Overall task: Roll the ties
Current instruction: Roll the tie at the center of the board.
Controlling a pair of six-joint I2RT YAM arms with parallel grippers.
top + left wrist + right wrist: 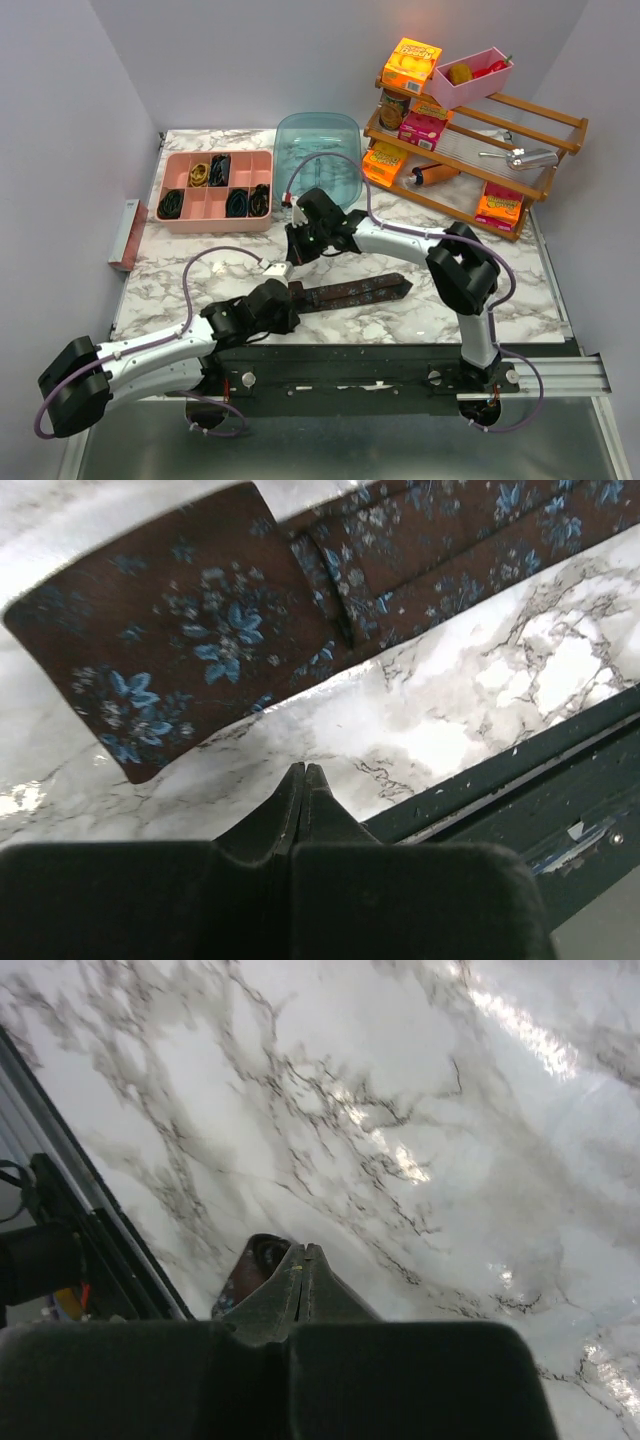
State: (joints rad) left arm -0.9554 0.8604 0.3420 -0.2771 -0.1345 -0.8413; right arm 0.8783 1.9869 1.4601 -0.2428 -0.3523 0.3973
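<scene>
A dark brown tie with small blue flowers (350,292) lies flat across the front middle of the marble table. In the left wrist view its wide end (190,640) lies at the upper left, folded over itself. My left gripper (287,306) (304,770) is shut and empty, over bare marble just in front of the tie's left end. My right gripper (294,256) (303,1252) is shut, a little behind the tie's left end. A small piece of brown fabric (248,1265) peeks out beside its left finger. Several rolled dark ties (238,203) sit in a pink tray (213,224).
A translucent blue container (318,150) stands at the back centre. A wooden rack (520,190) with orange and pink boxes and a pink bin (468,75) fills the back right. The table's dark front rail (520,780) runs close to the left gripper.
</scene>
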